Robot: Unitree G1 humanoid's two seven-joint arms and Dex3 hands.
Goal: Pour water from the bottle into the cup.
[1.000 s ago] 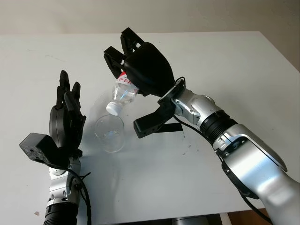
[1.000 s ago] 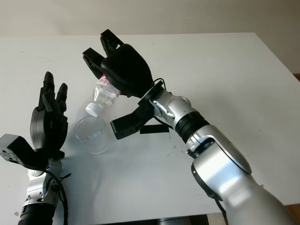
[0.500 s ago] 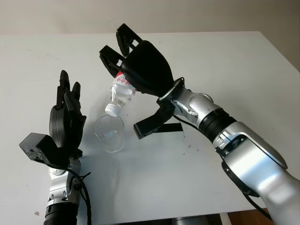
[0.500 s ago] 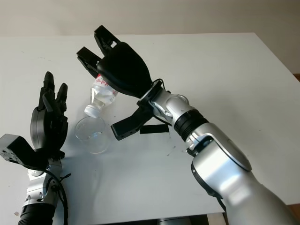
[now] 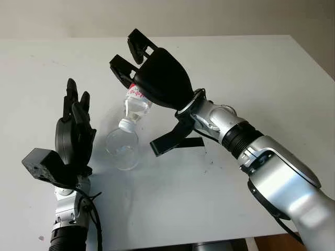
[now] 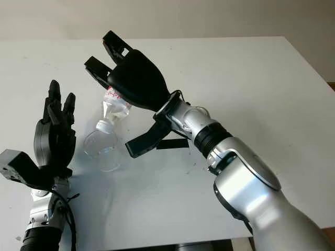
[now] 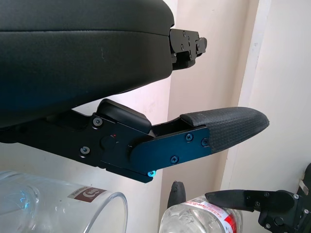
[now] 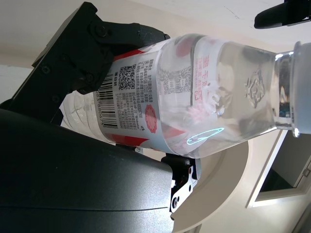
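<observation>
My right hand (image 5: 152, 78) is shut on a clear plastic bottle (image 5: 135, 104) with a red and white label, held in the air and tilted steeply neck-down. Its white mouth (image 5: 125, 124) sits right at the rim of a clear glass cup (image 5: 122, 149) standing on the white table (image 5: 251, 73). The right wrist view shows the bottle (image 8: 194, 97) close up. My left hand (image 5: 76, 133) stands upright and open just left of the cup, holding nothing; the cup's rim (image 7: 63, 206) appears beside it in the left wrist view.
A short black strip (image 5: 188, 141) lies on the table to the right of the cup, under my right wrist. A small dark speck (image 5: 212, 162) marks the table near it. The table's right edge (image 5: 314, 57) runs diagonally at the far right.
My right hand tipped the bottle steeper and moved it slightly left, so its mouth has come down from above the cup to the cup's rim. The left hand stayed still.
</observation>
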